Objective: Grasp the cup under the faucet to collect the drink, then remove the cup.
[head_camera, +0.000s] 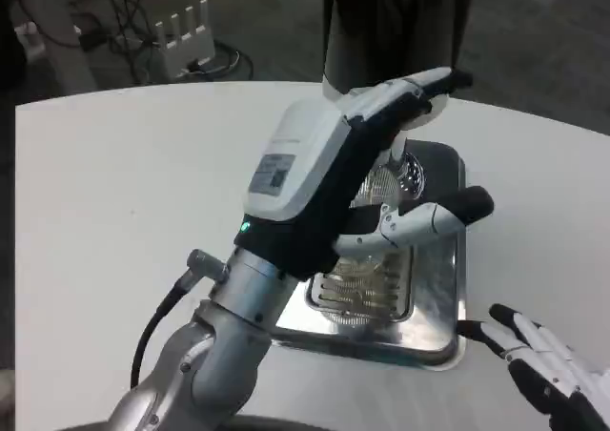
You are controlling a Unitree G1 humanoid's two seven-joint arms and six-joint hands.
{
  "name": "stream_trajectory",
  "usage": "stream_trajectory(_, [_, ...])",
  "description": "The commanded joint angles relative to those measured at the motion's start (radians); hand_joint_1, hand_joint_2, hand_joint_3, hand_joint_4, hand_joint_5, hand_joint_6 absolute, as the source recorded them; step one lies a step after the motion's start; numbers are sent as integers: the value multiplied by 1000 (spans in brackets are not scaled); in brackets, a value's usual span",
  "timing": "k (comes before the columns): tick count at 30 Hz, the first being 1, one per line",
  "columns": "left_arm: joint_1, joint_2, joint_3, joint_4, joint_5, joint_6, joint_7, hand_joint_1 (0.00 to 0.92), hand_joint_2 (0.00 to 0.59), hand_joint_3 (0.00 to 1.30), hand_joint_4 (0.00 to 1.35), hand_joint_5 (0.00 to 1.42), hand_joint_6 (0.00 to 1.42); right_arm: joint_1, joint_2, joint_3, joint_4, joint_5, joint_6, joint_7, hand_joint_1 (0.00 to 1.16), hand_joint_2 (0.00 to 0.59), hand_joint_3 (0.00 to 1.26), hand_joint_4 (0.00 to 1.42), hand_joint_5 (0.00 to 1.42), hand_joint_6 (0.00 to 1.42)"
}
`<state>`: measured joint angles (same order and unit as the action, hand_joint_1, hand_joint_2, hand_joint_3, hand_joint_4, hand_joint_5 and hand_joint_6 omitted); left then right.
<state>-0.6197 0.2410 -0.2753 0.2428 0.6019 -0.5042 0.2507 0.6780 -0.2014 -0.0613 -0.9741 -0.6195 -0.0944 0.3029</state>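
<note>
The left hand [367, 178] reaches forward over the middle of the desk [114, 193], its white back turned up and its fingers spread open above a clear cup [381, 191]; the upper fingers [419, 92] stretch past the cup's far side while the thumb [443, 214] crosses in front of it, but the hand is not holding the cup. The cup is see-through and mostly hidden behind the palm; whether any drink is in it cannot be told. It sits over a shiny metal drip tray [443, 297], which lies toward the desk's right half and carries a slotted grate [367, 293] in its near part. Whether the cup rests on the tray or is lifted off it cannot be told. Just behind the tray, at the far edge of the desk, stands the dark body of the drink dispenser [396, 26]; the faucet itself is hidden by the hand. The right hand [548, 369] lies near the desk's near right corner, just beside the tray's near right corner, its black and white fingers spread apart and holding nothing
</note>
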Motion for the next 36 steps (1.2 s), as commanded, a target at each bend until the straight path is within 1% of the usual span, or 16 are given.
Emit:
stream_trajectory(1, [4,21,-41,-5,50,-29,-17,0,91,299,279,373,324,-25,15,12,42,60,17,-11,592,463,133,0,0,0])
stream_trajectory(4, [10,25,-38,-7,43,-25,-17,0,81,306,287,375,326,-61,49,12,106,170,40,-27,590,461,129,0,0,0])
stream_trajectory(6, [14,23,-33,-6,33,-21,-19,0,67,307,289,376,326,-96,80,11,179,270,47,-43,586,423,115,0,0,0])
stream_trajectory(7, [15,21,-31,-5,24,-18,-23,0,64,307,289,376,326,-113,100,15,221,295,25,-73,603,376,107,16,0,0])
stream_trajectory(8, [17,19,-28,-4,15,-15,-26,0,68,307,284,376,327,-134,119,22,268,306,-5,-111,619,352,105,27,0,19])
stream_trajectory(9, [19,18,-26,-3,7,-12,-30,0,69,308,283,376,327,-153,135,34,303,295,-33,-151,646,326,105,30,0,25])
stream_trajectory(10, [20,17,-26,-3,1,-11,-32,0,78,308,281,376,320,-177,159,51,351,290,-55,-196,715,293,105,49,15,71])
stream_trajectory(11, [21,16,-24,-4,-6,-10,-35,0,80,308,280,376,318,-200,179,66,393,297,-68,-224,753,271,105,73,38,113])
stream_trajectory(13, [24,14,-21,-9,-16,-7,-42,0,80,305,280,376,316,-234,214,99,460,277,-111,-297,843,237,105,100,81,162])
stream_trajectory(15, [26,14,-17,-14,-22,-5,-48,0,85,301,280,370,314,-258,222,123,495,249,-141,-342,874,216,103,114,100,182])
stream_trajectory(17, [28,16,-14,-18,-28,-3,-55,0,86,300,280,367,313,-284,225,147,528,220,-152,-372,904,191,103,116,124,202])
stream_trajectory(21, [33,22,-5,-24,-37,-3,-67,0,89,299,280,366,312,-330,244,180,585,191,-135,-419,906,176,94,126,142,209])
stream_trajectory(25, [34,25,2,-30,-41,-4,-79,0,91,299,280,366,312,-411,255,201,626,175,-89,-432,904,165,84,117,144,213])
stream_trajectory(29, [25,24,5,-30,-38,-5,-87,0,93,299,280,366,312,-491,271,197,679,195,-43,-442,901,150,76,96,135,218])
stream_trajectory(32, [16,21,4,-19,-36,-6,-88,0,94,299,280,366,312,-538,261,199,709,181,-25,-455,900,149,74,93,134,220])
stream_trajectory(36, [6,23,-1,-11,-33,-10,-95,0,95,299,280,365,312,-595,273,209,767,169,6,-485,905,148,74,84,120,214])
